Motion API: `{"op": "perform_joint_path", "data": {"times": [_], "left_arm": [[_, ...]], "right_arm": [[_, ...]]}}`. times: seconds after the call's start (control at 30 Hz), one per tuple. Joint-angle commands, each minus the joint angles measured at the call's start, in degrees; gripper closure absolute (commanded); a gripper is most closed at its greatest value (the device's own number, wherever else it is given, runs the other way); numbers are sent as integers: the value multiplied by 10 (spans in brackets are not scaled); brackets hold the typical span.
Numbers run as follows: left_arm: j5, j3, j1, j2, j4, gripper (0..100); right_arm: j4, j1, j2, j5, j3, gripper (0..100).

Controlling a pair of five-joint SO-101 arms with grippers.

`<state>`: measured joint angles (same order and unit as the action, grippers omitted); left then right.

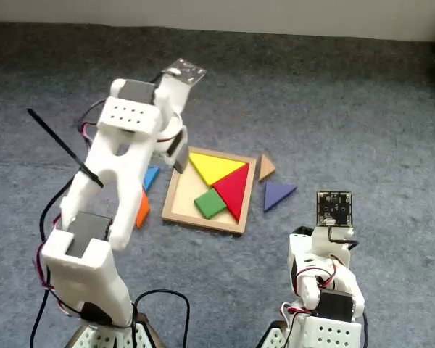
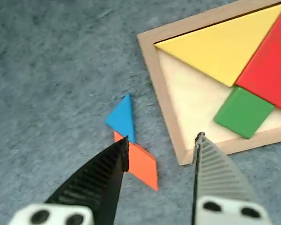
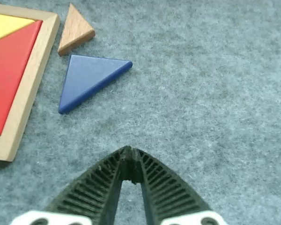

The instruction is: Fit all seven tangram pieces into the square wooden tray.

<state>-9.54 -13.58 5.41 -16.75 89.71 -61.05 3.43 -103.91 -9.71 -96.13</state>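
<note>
yellow triangle [image 2: 225, 49], red triangle [image 2: 271, 70], green square [image 2: 243, 112] in tray [image 2: 164, 93]: 3 of 7. left gripper [image 2: 161, 140], spread, empty, over orange piece [image 2: 143, 164] (parallelogram, probably) and light-blue triangle [image 2: 123, 119]; navy triangle [image 3: 86, 79], wood triangle [image 3: 75, 30] ahead of clenched right gripper [image 3: 129, 152].

The high camera is looking down over the whole table [image 1: 348, 109]. Each wrist camera is pointing down at it from close by; all three are sharing the tray [image 1: 203, 223] [image 2: 164, 98] [image 3: 27, 93].
</note>
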Motion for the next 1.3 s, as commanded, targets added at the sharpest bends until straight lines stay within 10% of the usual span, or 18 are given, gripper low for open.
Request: {"op": "perform_joint_path", "data": {"times": [0.0,1.27], "left_arm": [[-51,-10,-56,-3,1,774],[-72,-125,-68,-263,11,832]], "right_arm": [[5,7,-1,4,-79,992],[19,8,0,4,-79,992]]}}
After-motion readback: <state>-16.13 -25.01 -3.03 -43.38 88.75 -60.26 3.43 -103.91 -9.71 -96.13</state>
